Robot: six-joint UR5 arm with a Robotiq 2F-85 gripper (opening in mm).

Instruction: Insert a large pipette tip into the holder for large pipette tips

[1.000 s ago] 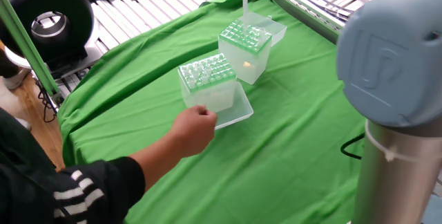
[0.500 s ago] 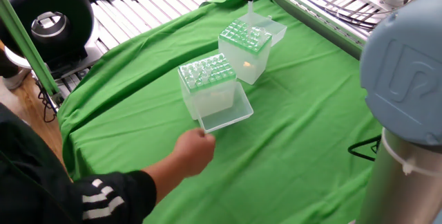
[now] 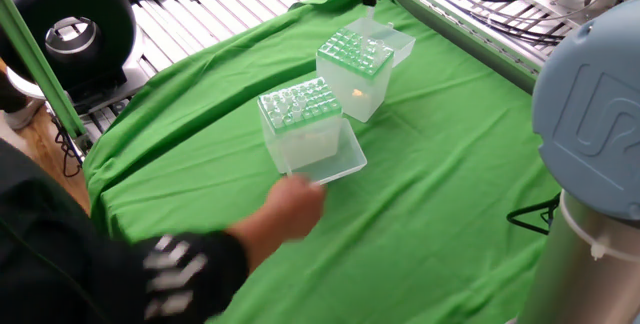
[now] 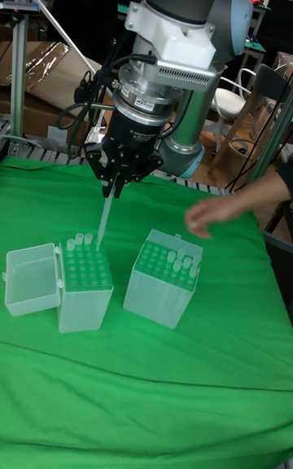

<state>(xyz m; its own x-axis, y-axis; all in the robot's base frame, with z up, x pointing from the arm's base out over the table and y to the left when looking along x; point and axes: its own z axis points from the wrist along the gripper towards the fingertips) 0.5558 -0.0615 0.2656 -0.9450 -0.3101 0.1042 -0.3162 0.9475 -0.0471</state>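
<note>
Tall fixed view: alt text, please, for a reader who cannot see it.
A black two-finger gripper on a grey robot arm holds a long translucent whitish pipette tip upright above a translucent box with a green hole-grid top and its clear lid swung open. Beside it on the green cloth stands a second translucent tip box, with a person's hand hovering above it.

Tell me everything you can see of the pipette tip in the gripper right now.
The large pipette tip is a slender, translucent whitish plastic cone, hanging nearly upright, narrow end down. Its top is pinched in the gripper; its point hangs just over the green grid of the holder, not yet inserted. Nothing else touches it.
</note>
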